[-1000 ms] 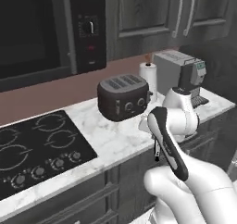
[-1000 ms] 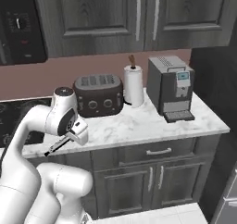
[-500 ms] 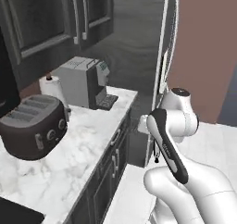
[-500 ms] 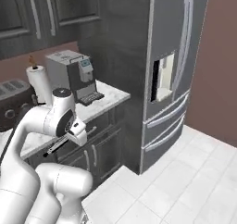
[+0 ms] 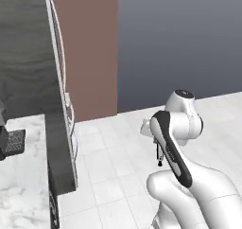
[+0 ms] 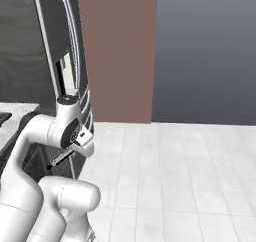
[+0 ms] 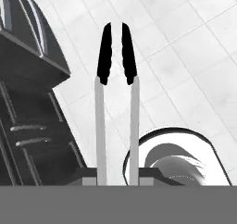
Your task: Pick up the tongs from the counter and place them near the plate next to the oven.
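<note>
My gripper (image 7: 118,174) is empty, its two slim silvery fingers ending in dark tips, which point out over the tiled floor in the hand view. From the left base view the fingers (image 5: 159,155) hang down from the gripper (image 5: 152,137), held close in front of the folded arm. The right base view has the fingers (image 6: 62,157) slanting down-left from the gripper (image 6: 80,145). A corner of the white marble counter (image 5: 23,180) lies at the lower left. The plate and the oven are out of view.
A tall dark refrigerator (image 5: 28,57) stands at the left, seen edge-on (image 6: 55,46). Behind it runs a brown wall (image 5: 90,48) beside a grey-blue wall (image 6: 205,51). White floor tiles (image 6: 170,176) spread to the right. Dark cabinet drawers (image 7: 32,140) sit below the counter.
The whole picture has swung: the cameras turned right, so the toaster, coffee machine and cabinets slid off to the left. The arm's pose is unchanged.
</note>
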Motion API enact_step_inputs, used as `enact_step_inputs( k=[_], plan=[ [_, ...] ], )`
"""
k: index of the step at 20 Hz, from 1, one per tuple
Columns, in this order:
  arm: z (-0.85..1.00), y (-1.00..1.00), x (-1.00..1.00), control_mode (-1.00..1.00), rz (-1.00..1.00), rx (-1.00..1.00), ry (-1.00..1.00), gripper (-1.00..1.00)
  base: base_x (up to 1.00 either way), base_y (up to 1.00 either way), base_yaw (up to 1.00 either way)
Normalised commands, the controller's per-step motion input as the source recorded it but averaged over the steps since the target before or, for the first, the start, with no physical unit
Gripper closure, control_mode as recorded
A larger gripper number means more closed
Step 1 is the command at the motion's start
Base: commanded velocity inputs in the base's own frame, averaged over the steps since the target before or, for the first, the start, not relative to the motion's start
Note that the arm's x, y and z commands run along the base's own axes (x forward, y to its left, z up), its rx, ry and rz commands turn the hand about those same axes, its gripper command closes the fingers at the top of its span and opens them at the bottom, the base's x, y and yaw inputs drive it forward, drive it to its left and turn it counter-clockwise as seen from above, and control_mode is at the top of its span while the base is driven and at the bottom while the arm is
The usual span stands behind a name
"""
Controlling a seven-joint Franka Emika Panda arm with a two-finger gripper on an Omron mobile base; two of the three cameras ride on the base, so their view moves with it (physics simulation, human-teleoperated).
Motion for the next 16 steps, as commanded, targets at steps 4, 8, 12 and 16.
enact_step_inputs(
  k=[4,8,12,16],
  plan=[
    [0.0,0.0,0.0,1.0,0.0,0.0,0.0,1.0,0.0,0.05,-1.0],
    [0.0,0.0,0.0,1.0,0.0,0.0,0.0,1.0,0.0,0.05,-1.0],
    [0.0,0.0,0.0,1.0,0.0,0.0,0.0,1.0,0.0,0.05,-1.0],
    [0.0,0.0,0.0,1.0,0.0,0.0,0.0,1.0,0.0,0.04,-1.0]
  ],
)
